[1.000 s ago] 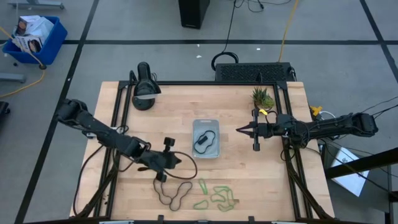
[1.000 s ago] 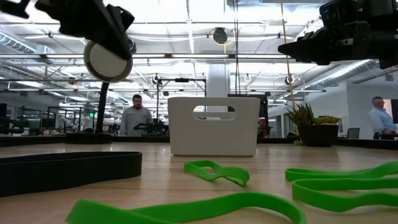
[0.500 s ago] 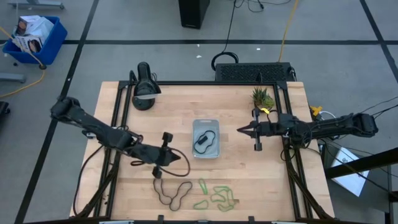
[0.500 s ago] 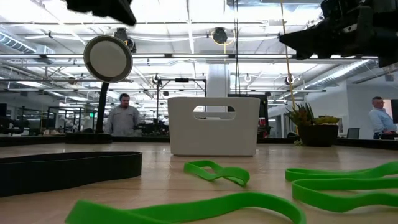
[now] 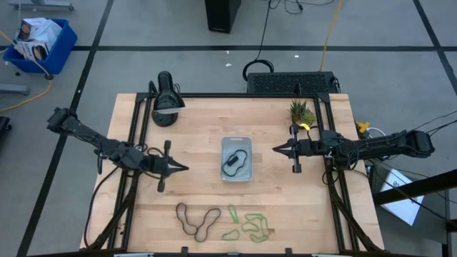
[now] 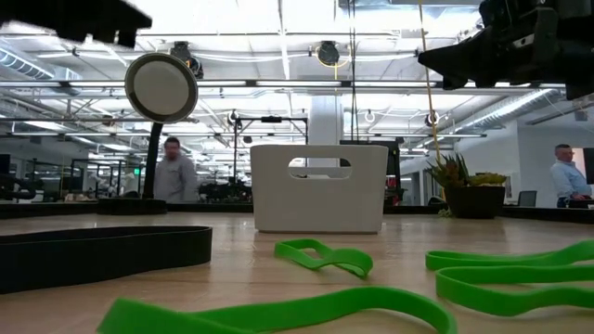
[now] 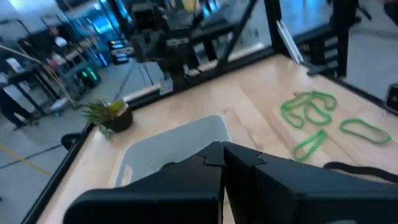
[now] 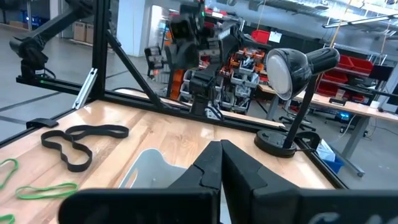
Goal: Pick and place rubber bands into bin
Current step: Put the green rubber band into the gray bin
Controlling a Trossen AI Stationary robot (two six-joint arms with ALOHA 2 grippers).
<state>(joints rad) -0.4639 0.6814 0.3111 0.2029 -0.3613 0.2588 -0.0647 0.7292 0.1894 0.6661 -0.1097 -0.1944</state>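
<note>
- The bin (image 5: 236, 158) sits at the middle of the table (image 5: 285, 207) and holds one dark rubber band (image 5: 235, 160), coiled inside its walls.
- The other rubber bands lie loose on the table's front strip, in front of the bin and clear of it: a dark looped band (image 5: 198, 219) to the bin's front-left, and a cluster of light green bands (image 5: 249, 225) directly in front of it.
- The left gripper (image 5: 178, 168) has changed most over the last second: it has pulled back from above the dark looped band to a spot left of the bin, with its fingers pressed together and nothing visible between them.
- A second ago a thin dark loop showed beside that gripper; that loop is gone now, and the dark looped band lies flat on the table, apparently unmoved.
- I judge this as a retreat without a catch, so the dark looped band and all the green bands remain to be picked.
- The right gripper (image 5: 277, 150) waits just right of the bin, pointing at it, its fingers also closed on nothing; it has not moved in the last second.
- A lamp (image 5: 166, 102) and a small plant (image 5: 300, 111) stand behind the bin, well away from the bands.
</note>
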